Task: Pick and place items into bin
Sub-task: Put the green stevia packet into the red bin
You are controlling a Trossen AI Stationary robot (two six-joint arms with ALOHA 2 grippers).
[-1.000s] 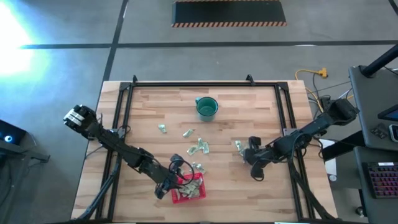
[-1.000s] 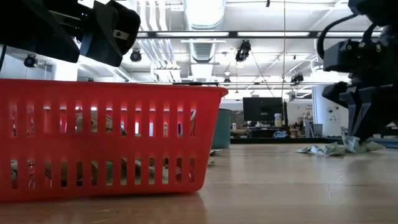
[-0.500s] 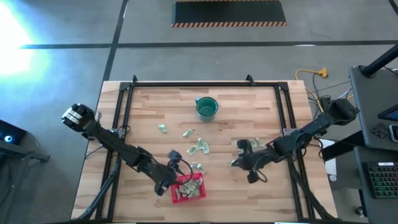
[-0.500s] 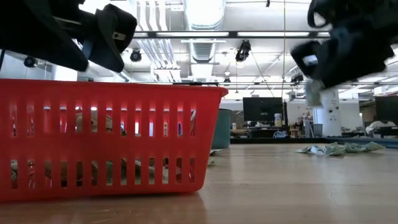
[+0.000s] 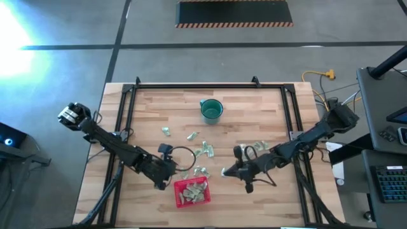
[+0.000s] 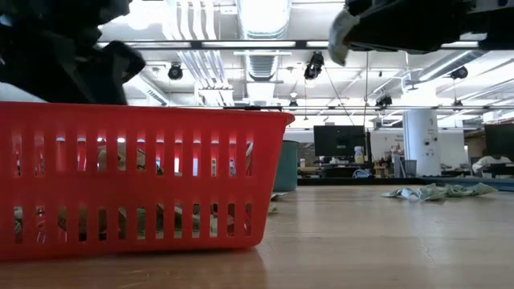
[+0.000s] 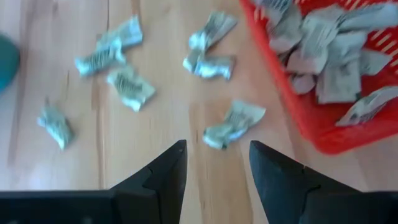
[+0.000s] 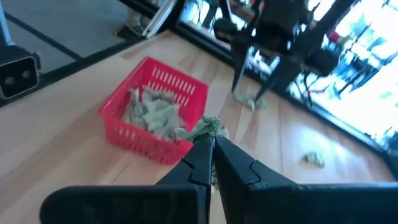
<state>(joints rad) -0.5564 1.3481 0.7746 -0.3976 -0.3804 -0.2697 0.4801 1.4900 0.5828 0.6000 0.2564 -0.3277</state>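
The red bin (image 5: pixel 192 192) stands near the table's front edge with several pale green packets inside. It fills the left of the low view (image 6: pixel 144 185). My right gripper (image 5: pixel 227 172) hangs just right of the bin, shut on one packet (image 8: pixel 202 129). That packet also shows high in the low view (image 6: pixel 339 34). My left gripper (image 5: pixel 173 166) stands open and holds nothing, above the table just left of the bin's far corner. Its fingers (image 7: pixel 168 168) point at loose packets (image 7: pixel 233 123) lying flat on the wood. My right gripper pinches the crumpled packet (image 8: pixel 202 129) between its two fingers, at their free ends. The fingers reach in from the table's right, slanting slightly down. The packet sticks out beyond the fingertips and is lifted clear of the table.
Loose packets lie across the table's middle (image 5: pixel 203 149), (image 5: pixel 166 131), and a few more at the right (image 5: pixel 254 147). A teal cup (image 5: pixel 212 110) stands toward the far edge. A black frame (image 5: pixel 127 114) rims the table.
My right gripper has risen from the packets at the right with one packet. It has carried the packet toward the bin and tipped from pointing down to nearly level. My left gripper has drawn back from above the bin toward the far left and has turned.
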